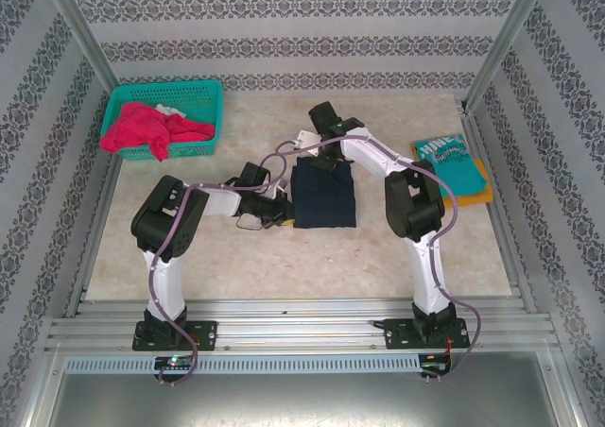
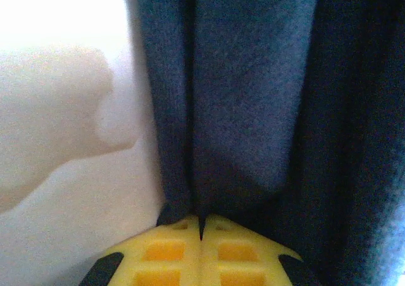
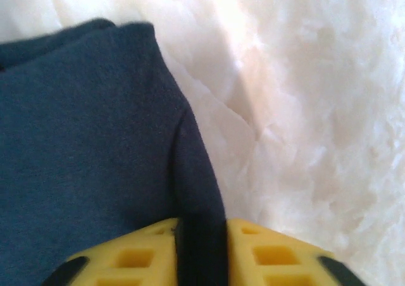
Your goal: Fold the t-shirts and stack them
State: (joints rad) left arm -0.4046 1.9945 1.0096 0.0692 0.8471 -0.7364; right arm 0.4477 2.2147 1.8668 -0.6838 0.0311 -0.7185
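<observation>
navy t-shirt (image 1: 324, 196) folded, centre of table (image 1: 236, 257) | left gripper (image 2: 200, 221) clenched on its left edge, bite mostly hidden | right gripper (image 3: 201, 226) releasing far-edge fold, shirt cut off

Left gripper (image 1: 282, 206) is clamped on one edge and right gripper (image 1: 326, 161) is releasing the far edge of the navy t-shirt (image 1: 324, 198), which covers the worktop (image 1: 284, 266) between them.
- Nearward of both: bare worktop, open to the arm bases.
- Far-left of left gripper: basket (image 1: 216, 101) blocks that corner.
- Right of right gripper: its own arm, then teal t-shirt (image 1: 446, 155) on orange t-shirt (image 1: 482, 183) by the wall.
</observation>
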